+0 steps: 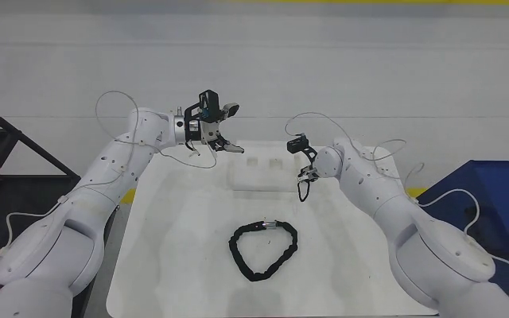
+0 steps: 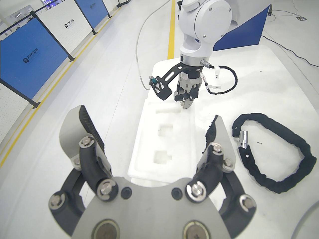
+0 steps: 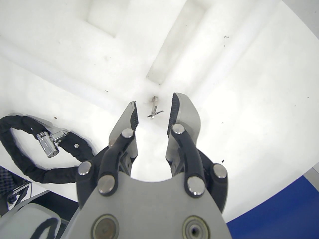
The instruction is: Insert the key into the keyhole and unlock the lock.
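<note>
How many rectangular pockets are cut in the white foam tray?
3, in one row along the foam tray: one end pocket beside the right gripper, a middle pocket, the opposite end pocket.

We can't read the key (image 3: 154, 109) at the foam tray (image 3: 62, 58) edge, it's tiny and blurred. The chain lock (image 3: 42, 175) beside the tray is cut by the picture edge and partly behind the right gripper (image 3: 154, 100). From above, the lock cylinder (image 1: 269, 225) is too small to show us a keyhole. The left gripper (image 2: 149, 116) hides the tray's near corner.
</note>
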